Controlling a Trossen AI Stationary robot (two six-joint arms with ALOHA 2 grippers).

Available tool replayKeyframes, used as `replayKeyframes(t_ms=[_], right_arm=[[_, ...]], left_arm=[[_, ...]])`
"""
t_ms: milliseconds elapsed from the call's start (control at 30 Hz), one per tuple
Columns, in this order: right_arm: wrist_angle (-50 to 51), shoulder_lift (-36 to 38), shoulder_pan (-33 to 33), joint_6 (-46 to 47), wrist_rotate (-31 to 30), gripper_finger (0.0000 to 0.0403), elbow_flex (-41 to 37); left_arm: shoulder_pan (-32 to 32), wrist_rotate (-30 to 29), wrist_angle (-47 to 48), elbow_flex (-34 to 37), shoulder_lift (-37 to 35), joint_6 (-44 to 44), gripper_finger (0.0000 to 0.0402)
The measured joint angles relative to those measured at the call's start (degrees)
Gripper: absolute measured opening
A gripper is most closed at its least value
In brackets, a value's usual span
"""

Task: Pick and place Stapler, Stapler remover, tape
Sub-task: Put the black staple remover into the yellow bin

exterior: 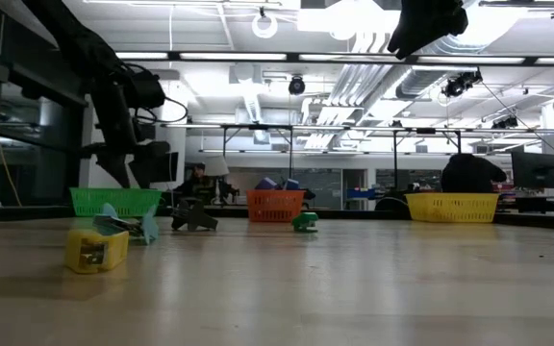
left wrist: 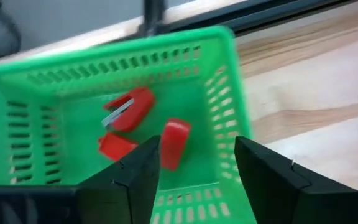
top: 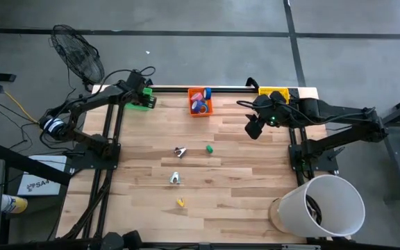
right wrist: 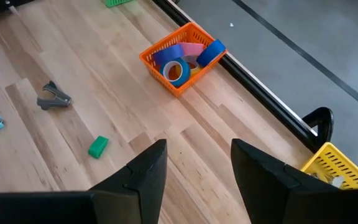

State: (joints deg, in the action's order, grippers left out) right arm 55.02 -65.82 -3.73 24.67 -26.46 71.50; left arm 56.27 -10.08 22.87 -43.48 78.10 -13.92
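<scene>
Staplers are what we read the red pieces (left wrist: 129, 112) in the green bin (left wrist: 229, 118) to be, at the tabletop's far left corner; one red piece (left wrist: 174, 143) shows between the fingers of the left gripper (left wrist: 197, 171), which hangs over the bin with its jaws parted and, as far as we can tell, gripping nothing. Tape rolls (right wrist: 185, 56) in blue, purple and pink sit in the orange bin (top: 200, 110) at the middle of the far edge. On the open tabletop lie a dark stapler remover (right wrist: 55, 98), a pale blue one (top: 175, 178) nearer the front edge, a small green block (right wrist: 97, 147) and a yellow piece (top: 180, 202) nearest the front. The right gripper (right wrist: 197, 171) waits above the far right part of the tabletop, near the yellow bin (right wrist: 337, 165), jaws apart and empty. We judge the removers light, stiff and springy, best pinched across the two wings so they close instead of skidding; a stapler is heavier and slick, so we would take it across the body's middle. Tape is light and rigid, easily held across the ring wall. We find no readable brand or label on these things.
</scene>
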Motion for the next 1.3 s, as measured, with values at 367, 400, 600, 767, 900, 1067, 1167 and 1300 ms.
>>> replayKeyframes(t_ms=[367, 400, 600, 767, 900, 1067, 1167, 1300], right_arm=[[0.0, 0.0, 0.0, 1.47, 0.07, 0.017, 0.0], [0.0, 0.0, 0.0, 1.42, 0.06, 0.017, 0.0], [0.01, 0.0, 0.0, 0.75, -0.19, 0.0169, 0.0], [0.02, 0.0, 0.0, -0.54, -0.22, 0.0169, 0.0], [0.02, 0.0, 0.0, -0.7, -0.26, 0.017, 0.0], [0.02, 0.0, 0.0, -1.71, -0.11, 0.0169, 0.0], [0.02, 0.0, 0.0, -1.76, -0.07, 0.017, 0.0], [0.02, 0.0, 0.0, -1.78, -0.02, 0.0169, 0.0]], left_arm=[[-0.02, 13.98, -0.03, -2.68, -10.08, 18.7, 0.0204], [-0.02, 17.27, -0.12, -2.71, -11.23, 21.42, 0.0204], [-0.07, 40.64, 3.11, -2.75, -15.18, 37.14, 0.0205], [-2.98, 46.02, 4.94, -2.75, -15.38, 39.47, 0.0205], [-7.28, 44.51, 5.67, -2.75, -15.38, 39.64, 0.0205], [-14.26, 42.31, 5.67, -2.75, -15.38, 39.65, 0.0205], [-18.86, 40.63, 5.8, -2.75, -15.38, 39.64, 0.0205], [-24.72, 33.31, 5.93, -2.75, -15.38, 36.9, 0.0205]])
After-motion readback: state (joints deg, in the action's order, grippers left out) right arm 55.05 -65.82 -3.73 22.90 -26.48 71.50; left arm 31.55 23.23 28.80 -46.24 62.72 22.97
